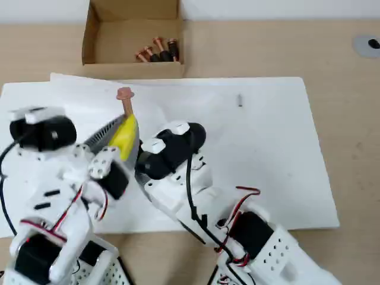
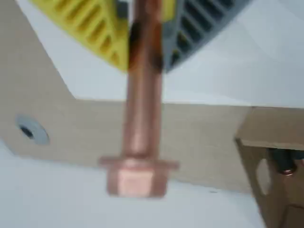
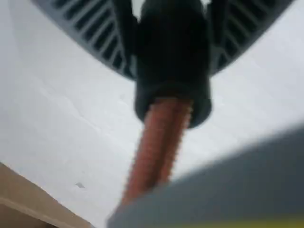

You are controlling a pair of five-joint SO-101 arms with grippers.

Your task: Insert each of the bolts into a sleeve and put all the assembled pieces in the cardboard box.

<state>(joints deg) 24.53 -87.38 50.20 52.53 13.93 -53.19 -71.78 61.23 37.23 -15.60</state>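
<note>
My left gripper (image 1: pixel 126 123), with one yellow and one grey finger, is shut on the shank of a copper bolt (image 1: pixel 126 102) whose hex head points toward the cardboard box (image 1: pixel 89 41). In the left wrist view the bolt (image 2: pixel 141 118) sticks out from between the fingers of the left gripper (image 2: pixel 145 28), hex head farthest away. My right gripper (image 3: pixel 171 19) is shut on a black sleeve (image 3: pixel 173 61). The bolt's threaded end (image 3: pixel 156 147) sits in the sleeve's mouth. Several assembled pieces (image 1: pixel 158 51) lie in the box.
A white paper sheet (image 1: pixel 255 154) covers the wooden table under both arms. The box stands just past its far edge. A grey grommet (image 1: pixel 368 44) sits in the table's far right corner. A small dark mark (image 1: pixel 240 100) is on the sheet.
</note>
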